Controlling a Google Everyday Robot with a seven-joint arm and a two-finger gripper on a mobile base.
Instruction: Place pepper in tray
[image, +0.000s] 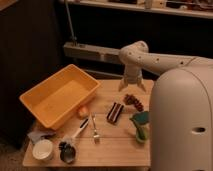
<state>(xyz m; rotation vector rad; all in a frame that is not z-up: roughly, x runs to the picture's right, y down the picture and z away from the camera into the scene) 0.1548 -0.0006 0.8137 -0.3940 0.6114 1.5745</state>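
The tray is a large yellow-orange bin on the left half of the wooden table, and it looks empty. My gripper hangs from the white arm above the table's back right edge, fingers pointing down and spread apart, with nothing between them. It is well to the right of the tray. I cannot pick out the pepper with certainty. A slim dark green shape lies between the teal sponge and the light green cup at the right, below the gripper.
A brown bunch and a dark striped block lie below the gripper. A small orange round thing, a fork, a white-handled utensil, a metal cup and a white bowl lie in front. My white body fills the right.
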